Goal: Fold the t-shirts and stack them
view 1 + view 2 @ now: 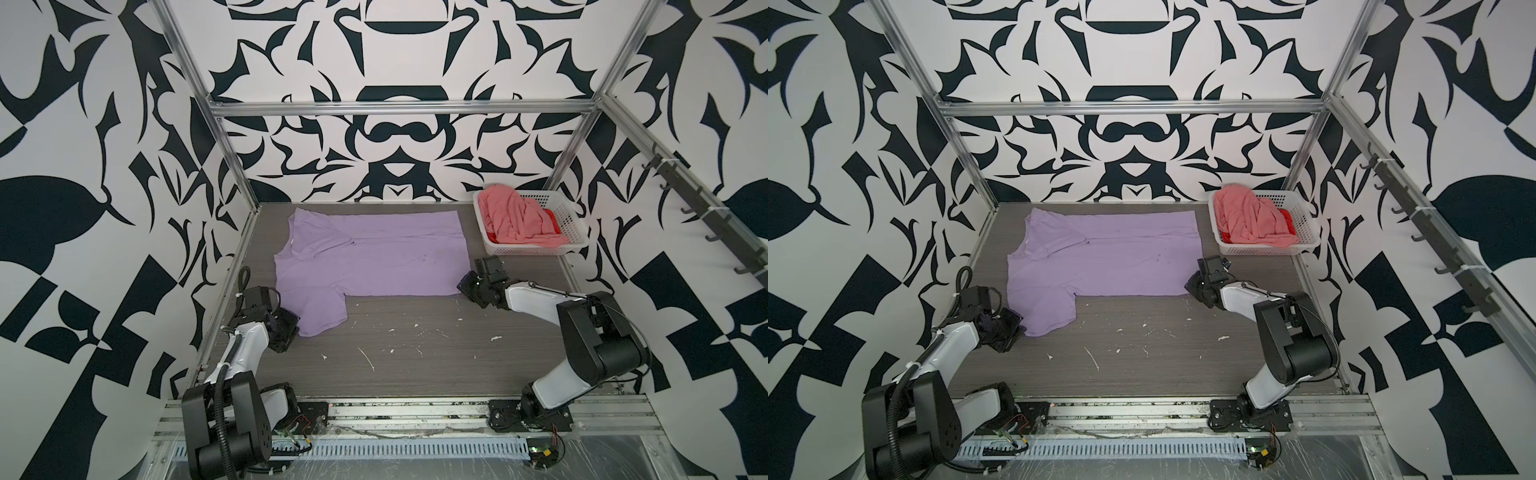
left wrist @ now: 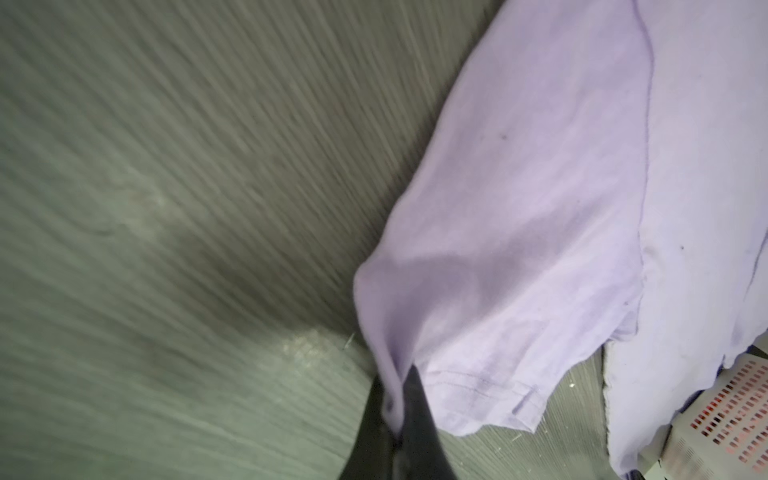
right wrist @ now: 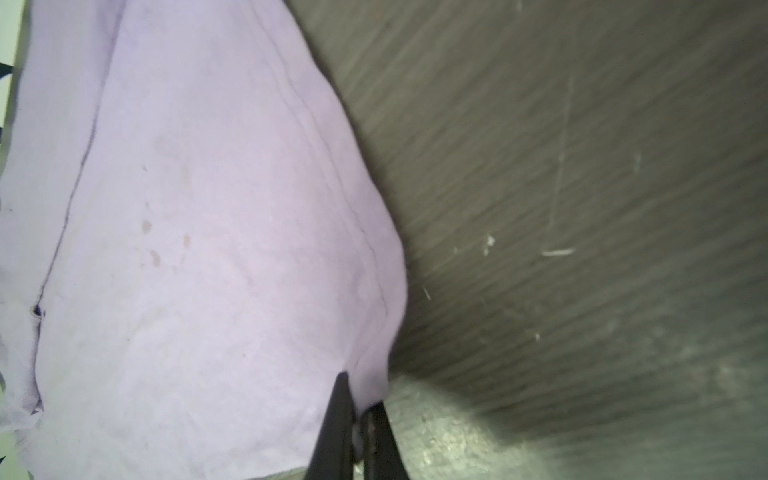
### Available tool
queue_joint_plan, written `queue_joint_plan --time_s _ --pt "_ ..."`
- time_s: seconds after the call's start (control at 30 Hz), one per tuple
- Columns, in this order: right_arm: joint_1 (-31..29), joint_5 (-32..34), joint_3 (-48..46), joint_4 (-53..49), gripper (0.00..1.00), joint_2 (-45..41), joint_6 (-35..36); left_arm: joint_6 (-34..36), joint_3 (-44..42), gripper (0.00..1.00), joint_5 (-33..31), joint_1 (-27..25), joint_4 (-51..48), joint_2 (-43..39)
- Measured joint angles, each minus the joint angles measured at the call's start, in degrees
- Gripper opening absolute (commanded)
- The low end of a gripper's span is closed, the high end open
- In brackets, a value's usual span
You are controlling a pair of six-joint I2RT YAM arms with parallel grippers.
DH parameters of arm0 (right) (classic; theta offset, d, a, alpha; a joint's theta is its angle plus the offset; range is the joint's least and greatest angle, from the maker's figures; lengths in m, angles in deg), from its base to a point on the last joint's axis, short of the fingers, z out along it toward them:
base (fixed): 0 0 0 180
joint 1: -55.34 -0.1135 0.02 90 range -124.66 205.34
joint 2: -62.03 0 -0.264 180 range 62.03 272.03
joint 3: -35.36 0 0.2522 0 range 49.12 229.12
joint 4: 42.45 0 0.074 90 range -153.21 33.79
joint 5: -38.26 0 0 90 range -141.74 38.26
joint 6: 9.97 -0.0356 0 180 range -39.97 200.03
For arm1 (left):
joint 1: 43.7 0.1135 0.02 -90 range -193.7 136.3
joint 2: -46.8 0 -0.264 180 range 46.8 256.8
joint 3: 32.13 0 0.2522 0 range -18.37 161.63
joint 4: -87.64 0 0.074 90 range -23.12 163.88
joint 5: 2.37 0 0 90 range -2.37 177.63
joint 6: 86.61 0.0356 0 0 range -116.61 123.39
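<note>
Lavender t-shirt spread flat, left of white basket. Left gripper pinches sleeve hem far from basket; right gripper pinches hem corner nearest robot. Best: lift both level, keep edge taut, fold squarely.

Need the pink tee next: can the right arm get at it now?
Likely not yet: the pink tee lies uncovered in the nearby basket, but the right pincer is shut on the lavender tee.
</note>
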Motion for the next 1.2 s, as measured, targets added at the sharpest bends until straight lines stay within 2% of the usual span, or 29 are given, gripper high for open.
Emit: queue_joint_plan --time_s 0.37,0.73,0.87,1.0,1.2 --pt "0.0 -0.2 3.1 -9.2 0.0 -3.7 5.4 -0.7 9.5 0.0 -4.3 0.0 -10.4 -8.5" --pt "0.0 -0.2 1.0 -19.1 0.0 -11.4 9.6 -4.5 9.9 0.0 -9.5 -0.5 -24.1 -19.2" --pt "0.0 0.3 0.9 -20.7 0.0 -13.4 9.6 -5.0 10.5 0.0 -9.6 -0.5 -25.0 -17.7" --pt "0.0 0.3 0.9 -20.9 0.0 -12.3 8.8 -4.6 12.0 0.0 -8.4 -0.6 -23.5 -12.3" --pt "0.0 1.1 7.0 -22.6 0.0 -8.4 8.4 -2.0 22.7 0.0 -4.7 -0.7 -17.9 -2.2"
